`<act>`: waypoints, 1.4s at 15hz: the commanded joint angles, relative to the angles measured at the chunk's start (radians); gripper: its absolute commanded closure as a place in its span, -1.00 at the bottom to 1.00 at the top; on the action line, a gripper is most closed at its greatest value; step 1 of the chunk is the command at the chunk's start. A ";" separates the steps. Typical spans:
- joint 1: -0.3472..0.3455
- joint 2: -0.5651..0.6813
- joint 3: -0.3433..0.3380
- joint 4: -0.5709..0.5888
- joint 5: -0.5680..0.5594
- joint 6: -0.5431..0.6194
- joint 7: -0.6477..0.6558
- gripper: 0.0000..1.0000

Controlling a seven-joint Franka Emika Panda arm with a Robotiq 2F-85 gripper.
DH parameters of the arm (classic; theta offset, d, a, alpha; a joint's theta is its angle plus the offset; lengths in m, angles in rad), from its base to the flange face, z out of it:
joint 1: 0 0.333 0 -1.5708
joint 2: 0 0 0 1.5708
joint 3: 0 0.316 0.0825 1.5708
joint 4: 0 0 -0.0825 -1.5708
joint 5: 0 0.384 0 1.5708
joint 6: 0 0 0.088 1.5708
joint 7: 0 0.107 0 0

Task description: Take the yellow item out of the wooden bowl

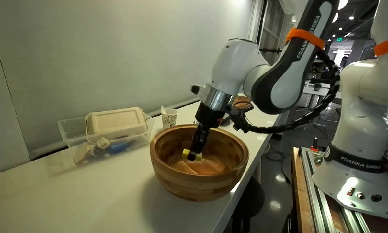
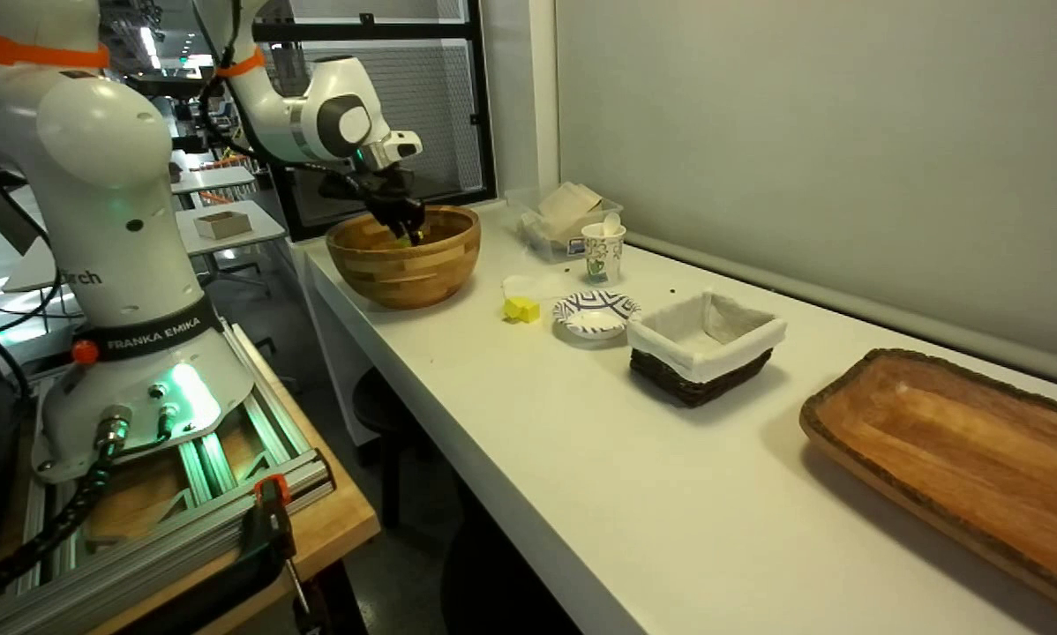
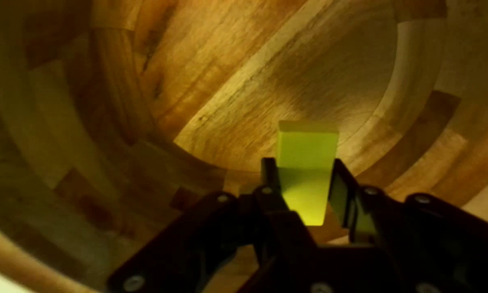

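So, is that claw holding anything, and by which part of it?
Yes: the gripper holds the yellow block by two opposite long sides, around its middle, leaving both ends free, inside the wooden bowl.

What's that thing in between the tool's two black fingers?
In the wrist view, a yellow block is between the fingers of the tool, inside the wooden bowl.

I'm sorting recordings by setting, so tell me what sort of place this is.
Likely an office or lab: white tables stand in the background, a green sign, probably marking an exit, glows there too, and the robot base is mounted over metal rails.
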 commanded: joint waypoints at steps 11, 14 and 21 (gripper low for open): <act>-0.184 -0.286 -0.033 -0.008 -0.201 -0.124 0.194 0.82; -0.316 -0.329 -0.036 -0.007 -0.255 -0.145 0.247 0.82; -0.569 -0.295 -0.005 -0.003 -0.451 -0.265 0.322 0.82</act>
